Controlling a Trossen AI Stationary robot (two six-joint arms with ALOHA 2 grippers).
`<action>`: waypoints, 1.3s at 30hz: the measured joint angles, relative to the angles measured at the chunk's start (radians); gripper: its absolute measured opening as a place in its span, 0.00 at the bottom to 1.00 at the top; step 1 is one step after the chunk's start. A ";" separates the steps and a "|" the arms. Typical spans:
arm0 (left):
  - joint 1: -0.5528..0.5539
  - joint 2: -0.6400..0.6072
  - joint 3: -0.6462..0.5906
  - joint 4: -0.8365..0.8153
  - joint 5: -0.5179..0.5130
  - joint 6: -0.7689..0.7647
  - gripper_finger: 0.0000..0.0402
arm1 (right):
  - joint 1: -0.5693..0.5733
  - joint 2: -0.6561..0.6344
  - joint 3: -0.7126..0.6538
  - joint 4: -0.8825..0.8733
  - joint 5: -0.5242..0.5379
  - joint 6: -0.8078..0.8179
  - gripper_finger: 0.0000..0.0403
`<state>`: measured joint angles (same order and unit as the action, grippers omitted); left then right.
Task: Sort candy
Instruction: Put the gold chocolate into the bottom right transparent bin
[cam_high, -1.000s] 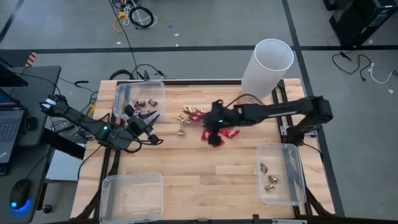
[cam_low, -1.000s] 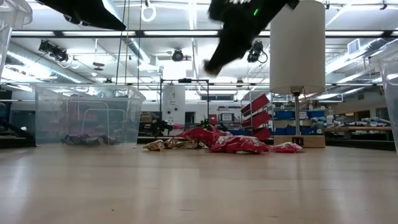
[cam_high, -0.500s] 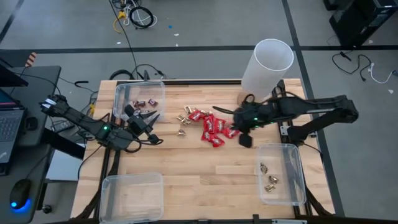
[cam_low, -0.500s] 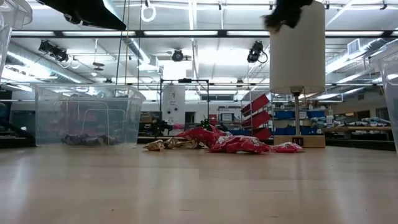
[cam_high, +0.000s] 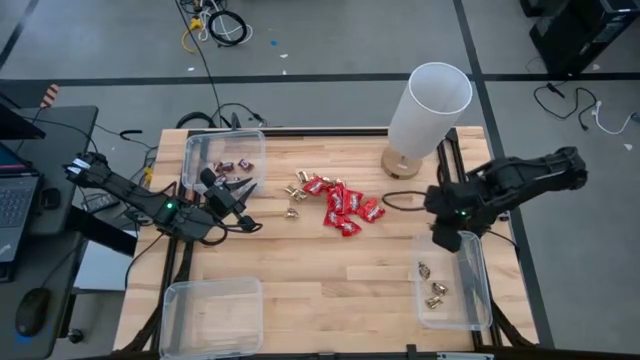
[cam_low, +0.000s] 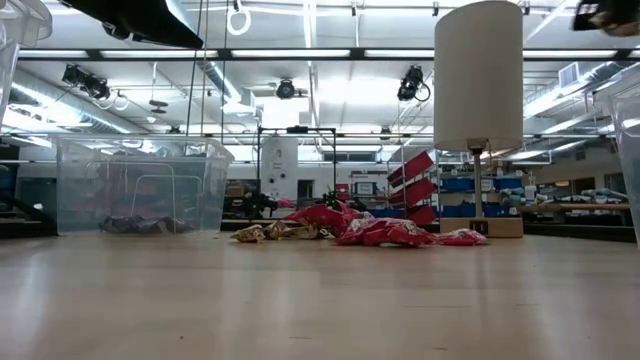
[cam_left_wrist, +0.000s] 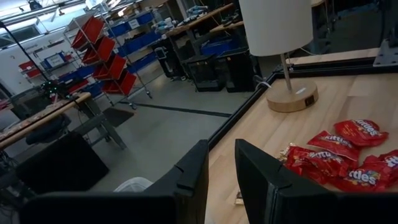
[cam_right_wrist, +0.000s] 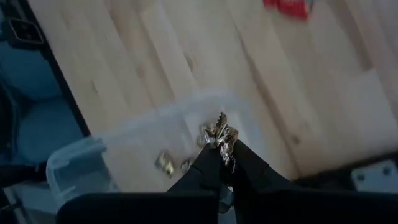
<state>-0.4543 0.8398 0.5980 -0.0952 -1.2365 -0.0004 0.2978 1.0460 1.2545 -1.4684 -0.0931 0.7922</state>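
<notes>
high view shows the right arm folded back toward the table's right edge, its right gripper (cam_high: 446, 238) hanging over the far end of the clear bin (cam_high: 472, 300) there. right wrist view has its fingers pinched tight on a gold-foil candy (cam_right_wrist: 221, 135) above that bin, where other gold pieces (cam_high: 432, 285) lie. the left arm reaches in from the left, left gripper (cam_high: 240, 196) just beside the bin of dark mini bars (cam_high: 231, 164), fingers parted a little and empty. red packets (cam_high: 343, 206) sit piled mid-table.
</notes>
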 joint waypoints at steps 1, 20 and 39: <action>0.000 0.000 0.000 -0.001 0.000 -0.002 0.21 | 0.025 -0.002 0.000 -0.009 -0.001 0.030 0.03; 0.000 0.000 0.000 -0.002 0.000 -0.005 0.21 | 0.468 0.136 0.000 -0.006 0.019 0.085 0.03; 0.000 0.000 0.000 -0.004 0.000 -0.005 0.21 | 0.528 0.421 0.000 0.126 -0.041 -0.025 0.03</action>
<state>-0.4545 0.8398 0.5976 -0.0990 -1.2362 -0.0051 0.8257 1.4667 1.2545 -1.3422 -0.1343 0.7672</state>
